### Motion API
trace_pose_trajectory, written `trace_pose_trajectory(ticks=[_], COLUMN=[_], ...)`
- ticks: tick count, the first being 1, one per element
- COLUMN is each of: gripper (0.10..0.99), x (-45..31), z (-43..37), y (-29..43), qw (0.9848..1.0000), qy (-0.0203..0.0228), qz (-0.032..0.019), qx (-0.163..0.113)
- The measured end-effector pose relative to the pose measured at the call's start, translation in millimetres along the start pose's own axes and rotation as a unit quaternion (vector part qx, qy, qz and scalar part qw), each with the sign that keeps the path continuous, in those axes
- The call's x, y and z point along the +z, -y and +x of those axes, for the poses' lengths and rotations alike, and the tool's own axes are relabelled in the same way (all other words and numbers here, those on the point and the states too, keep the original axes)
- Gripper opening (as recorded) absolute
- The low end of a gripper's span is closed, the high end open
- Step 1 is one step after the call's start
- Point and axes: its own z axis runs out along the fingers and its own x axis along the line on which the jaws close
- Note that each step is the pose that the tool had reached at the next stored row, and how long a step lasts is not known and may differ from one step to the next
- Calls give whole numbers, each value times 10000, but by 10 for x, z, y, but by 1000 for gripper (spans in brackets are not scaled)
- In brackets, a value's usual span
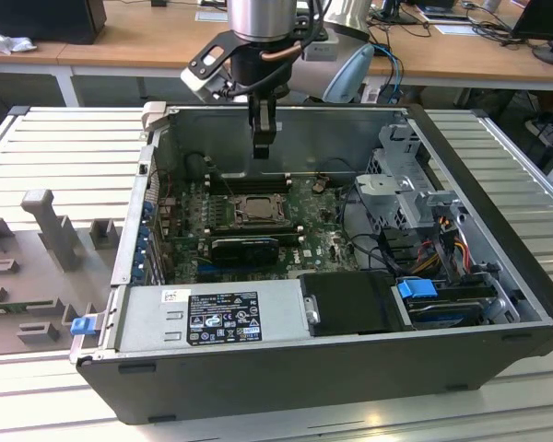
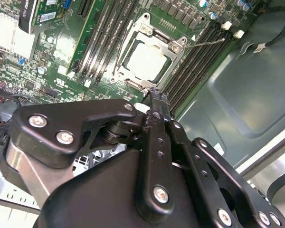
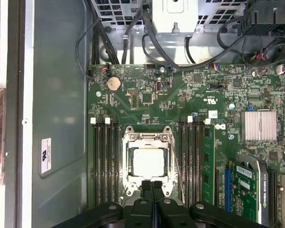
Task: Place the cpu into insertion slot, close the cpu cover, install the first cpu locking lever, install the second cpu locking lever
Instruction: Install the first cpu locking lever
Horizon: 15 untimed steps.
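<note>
The cpu (image 3: 148, 163) lies flat in the insertion slot, which is mostly hidden beneath it, on the green motherboard (image 3: 147, 95) inside the open computer case (image 1: 498, 276). The cpu cover (image 3: 128, 156) is down, framing the pale chip (image 2: 145, 61). A thin wire lever (image 2: 206, 43) sticks out from one socket corner over the memory slots. My gripper (image 1: 263, 138) hangs above the socket's far edge in the exterior view. Its black fingers (image 3: 147, 189) are pressed together with nothing between them, their tips well above the cover.
Long black memory slots (image 3: 104, 161) run along both sides of the socket. A graphics card (image 3: 244, 185) and a finned heatsink (image 3: 260, 126) sit nearby. Cables (image 1: 442, 249), a drive cage (image 1: 405, 184) and the power supply (image 1: 212, 318) crowd the case.
</note>
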Motion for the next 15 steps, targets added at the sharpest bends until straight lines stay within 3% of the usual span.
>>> trace_pose_trajectory(ticks=[15], gripper=[106], x=[-91], z=[3], y=[-4], qw=[10000], qy=[0], qz=[0], qx=[0])
